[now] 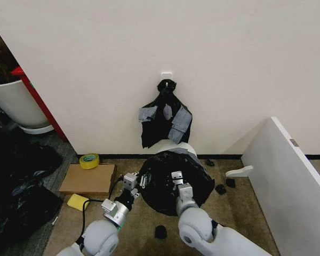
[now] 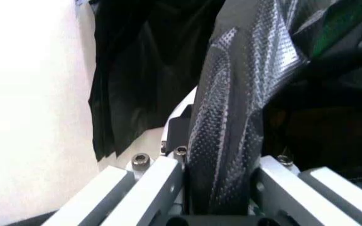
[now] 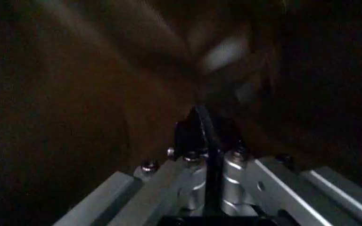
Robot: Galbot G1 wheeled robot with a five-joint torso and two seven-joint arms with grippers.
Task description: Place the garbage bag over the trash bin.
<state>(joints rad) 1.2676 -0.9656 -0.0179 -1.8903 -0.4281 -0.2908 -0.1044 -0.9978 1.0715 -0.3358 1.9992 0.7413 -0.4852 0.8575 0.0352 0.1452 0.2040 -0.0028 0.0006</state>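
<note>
Beige carpet meets a plain cream wall, and the trash bin [image 1: 185, 150] stands on the floor against it, directly under the knotted bunch of black bags [image 1: 164, 114] hung on a wall hook. One garbage bag [image 1: 165, 184] covers the bin's mouth and front (a sliver of white rim shows behind). The left gripper [image 1: 137, 184] clamps the bag's edge at the bin's left; the right gripper [image 1: 177, 180], in front, pinches a fold. Mostly draped, I judge; pulling down remains. One bin, one bag, two grippers.
</note>
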